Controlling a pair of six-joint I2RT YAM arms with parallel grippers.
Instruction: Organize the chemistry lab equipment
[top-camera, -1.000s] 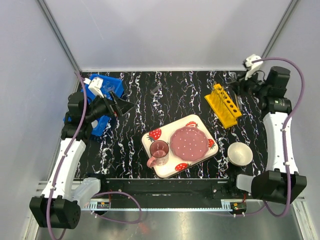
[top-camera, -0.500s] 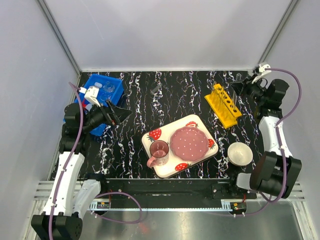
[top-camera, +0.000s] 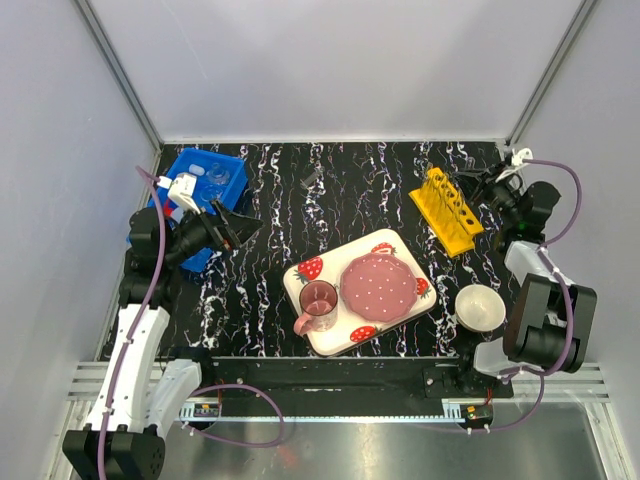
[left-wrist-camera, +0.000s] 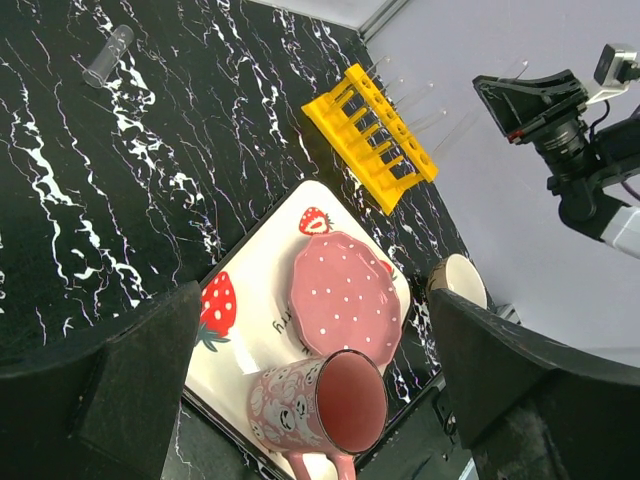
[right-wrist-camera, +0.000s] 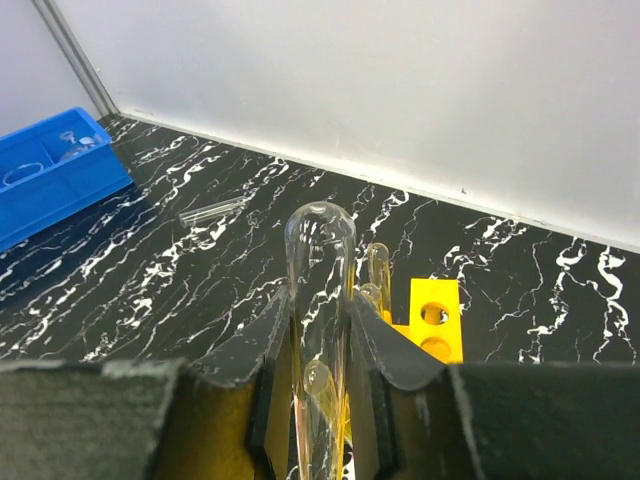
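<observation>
Task looks partway done, w/ tube sorting in progress. The right gripper (right-wrist-camera: 320, 318) has its jaws clamped on a clear glass tube (right-wrist-camera: 320, 255), held round end up just over the back end of the yellow rack (top-camera: 447, 210) at the far right of the table, so this one isn't seated yet. A few thin tubes (left-wrist-camera: 412, 97) already stand in the rack's holes; exact no. is hard to tell since they're nearly see-through. At least one loose tube (left-wrist-camera: 108, 55) lies flat on the black marbled top near the back wall, well apart from the rack, so that's left to do. The blue bin (top-camera: 235, 165) at far left holds some small glassware (top-camera: 215, 175), partly under the left arm; a small white item can be made out in it, but can't tell from these views if there's a squeeze bottle or dome. The left gripper (top-camera: 238, 222) hangs beside the bin w/ jaws wide apart, nothing btwn them. The strawberry tray (left-wrist-camera: 250, 320) w/ pink plate (left-wrist-camera: 345, 295) and cup (left-wrist-camera: 320, 400) sits mid-table, white bowl (top-camera: 480, 307) to its right, neither part of the job. Writing: no brand or label readable anywhere; a small line of script on the tray is too tiny to read, and the cup shows only a printed pattern.
</observation>
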